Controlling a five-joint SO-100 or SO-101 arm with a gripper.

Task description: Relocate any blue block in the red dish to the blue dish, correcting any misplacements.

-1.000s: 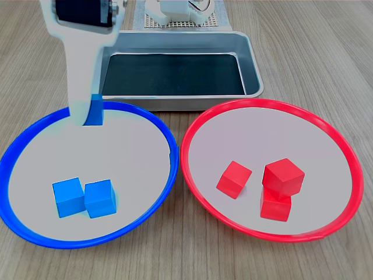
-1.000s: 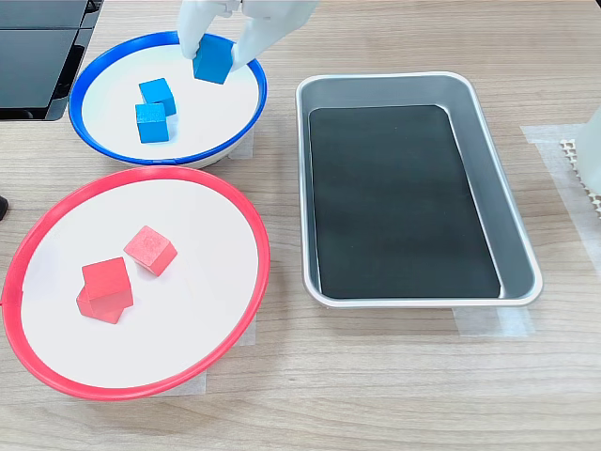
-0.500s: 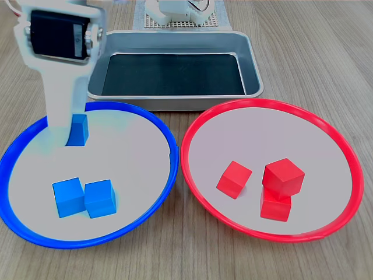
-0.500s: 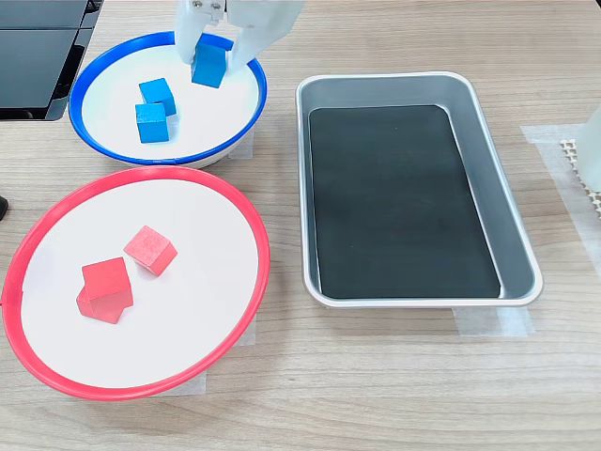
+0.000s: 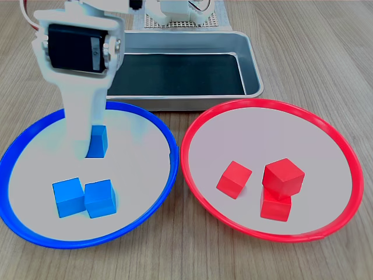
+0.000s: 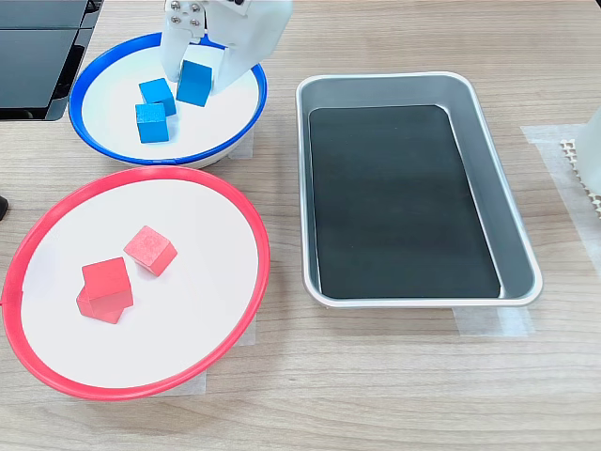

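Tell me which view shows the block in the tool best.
The second exterior view: the blue block sits clearly between the tool fingers, over the blue dish. In the first exterior view a finger hides most of it.

Two blue cubes (image 5: 83, 198) crowd the blue dish (image 5: 152, 122) toward the first exterior view's bottom left; its far right side lies open.

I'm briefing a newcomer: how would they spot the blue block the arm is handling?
Find the blue dish, beside the metal tray. It holds two blue cubes, with a third above it. The blue block is the one between the fingers of the white hand; the other two sit touching, apart from it.
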